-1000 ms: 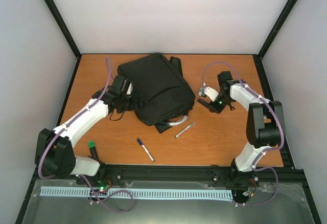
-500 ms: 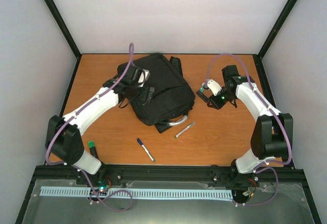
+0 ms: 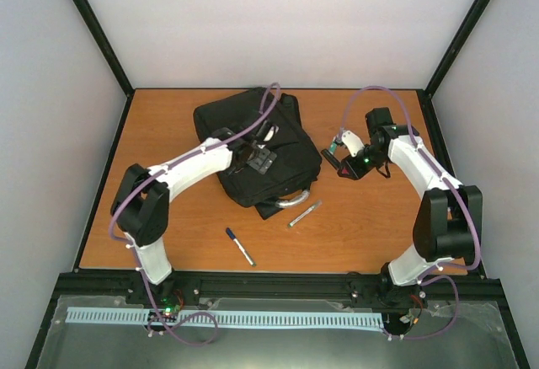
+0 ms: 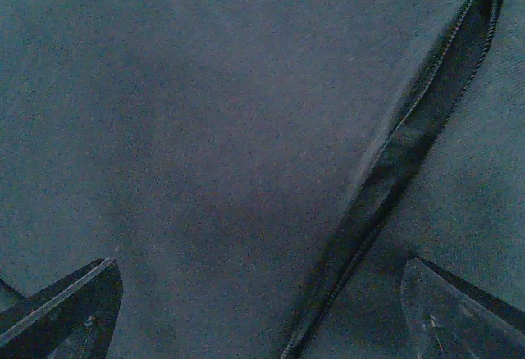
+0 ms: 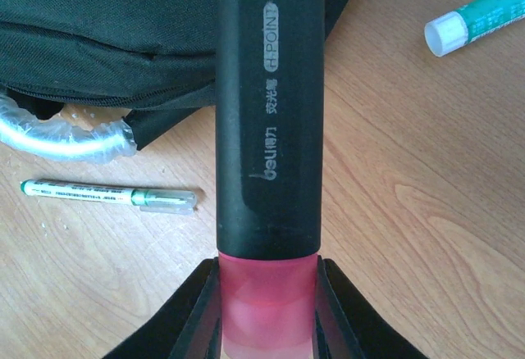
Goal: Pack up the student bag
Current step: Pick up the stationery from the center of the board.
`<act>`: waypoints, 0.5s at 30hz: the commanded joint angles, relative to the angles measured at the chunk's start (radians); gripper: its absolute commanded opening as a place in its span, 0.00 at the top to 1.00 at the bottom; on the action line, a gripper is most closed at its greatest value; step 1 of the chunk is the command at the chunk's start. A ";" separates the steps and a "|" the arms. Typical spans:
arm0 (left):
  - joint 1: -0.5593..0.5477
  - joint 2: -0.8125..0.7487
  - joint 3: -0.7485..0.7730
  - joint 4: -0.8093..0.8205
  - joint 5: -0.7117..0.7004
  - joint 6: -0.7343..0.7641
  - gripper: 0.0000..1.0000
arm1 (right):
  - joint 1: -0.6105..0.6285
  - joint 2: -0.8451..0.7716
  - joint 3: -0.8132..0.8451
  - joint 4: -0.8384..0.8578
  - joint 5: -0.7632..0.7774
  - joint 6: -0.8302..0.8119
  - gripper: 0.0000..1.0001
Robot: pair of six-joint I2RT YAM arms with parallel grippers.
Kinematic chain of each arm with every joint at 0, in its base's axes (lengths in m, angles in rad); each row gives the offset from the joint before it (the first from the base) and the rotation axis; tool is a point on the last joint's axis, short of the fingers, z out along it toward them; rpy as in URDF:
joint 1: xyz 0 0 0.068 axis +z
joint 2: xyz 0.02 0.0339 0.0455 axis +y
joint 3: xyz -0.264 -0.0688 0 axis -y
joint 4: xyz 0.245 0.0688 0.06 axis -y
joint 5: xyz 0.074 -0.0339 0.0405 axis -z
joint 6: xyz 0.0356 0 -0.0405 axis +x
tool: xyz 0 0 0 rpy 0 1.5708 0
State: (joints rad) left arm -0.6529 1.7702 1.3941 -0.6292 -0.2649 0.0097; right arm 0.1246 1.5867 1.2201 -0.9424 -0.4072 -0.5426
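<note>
My left claw [image 4: 258,297], spread apart, should pinch the zipper [image 4: 408,142] on the student bag [image 3: 226,120]; my right claw [image 5: 268,310] clamps the highlighter [image 5: 268,129].

The large black backpack [image 4: 205,129] is matt woven cloth, finely grained. Its grey curved handle [image 5: 66,134] wears crinkled, glossy clear film. The black highlighter barrel [image 5: 271,113] is smooth matt plastic. The orange-brown desk [image 5: 410,195] shows smooth wood grain.

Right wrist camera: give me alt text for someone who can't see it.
The right tool grips a black marker by its pink end, with the wooden table beyond. Behind it lie the student bag and its grey handle at upper left, a green-and-white pen at left, and a white-capped green glue stick at upper right.
</note>
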 commanded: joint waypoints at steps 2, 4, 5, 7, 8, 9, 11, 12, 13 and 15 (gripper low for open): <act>-0.073 0.071 0.061 0.022 -0.220 0.121 0.04 | -0.006 0.018 0.003 -0.001 -0.044 0.021 0.97; -0.082 0.083 0.058 0.033 -0.296 0.116 0.04 | -0.005 0.021 0.005 -0.004 -0.058 0.027 0.97; -0.083 0.082 0.055 0.040 -0.326 0.108 0.05 | -0.004 0.022 0.005 -0.005 -0.065 0.030 0.97; -0.083 0.072 0.042 0.064 -0.393 0.101 0.07 | -0.001 0.026 0.008 -0.008 -0.070 0.032 0.97; -0.083 0.066 0.034 0.075 -0.409 0.105 0.07 | 0.001 0.027 0.009 -0.008 -0.070 0.032 0.97; -0.081 0.063 0.030 0.082 -0.433 0.108 0.08 | 0.002 0.026 0.010 -0.008 -0.069 0.033 0.97; -0.082 0.060 0.023 0.082 -0.457 0.122 0.08 | 0.004 0.028 0.011 -0.010 -0.069 0.034 0.97; -0.082 0.061 0.019 0.081 -0.469 0.129 0.09 | 0.006 0.028 0.012 -0.011 -0.070 0.035 0.97; -0.081 0.061 0.013 0.083 -0.476 0.134 0.09 | 0.007 0.028 0.014 -0.014 -0.071 0.035 0.97; -0.080 0.061 0.006 0.080 -0.471 0.146 0.09 | 0.011 0.031 0.022 -0.022 -0.075 0.035 0.97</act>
State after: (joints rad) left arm -0.7368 1.8343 1.4101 -0.5682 -0.6518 0.1104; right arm 0.1268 1.6066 1.2201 -0.9482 -0.4576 -0.5182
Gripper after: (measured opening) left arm 0.913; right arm 0.273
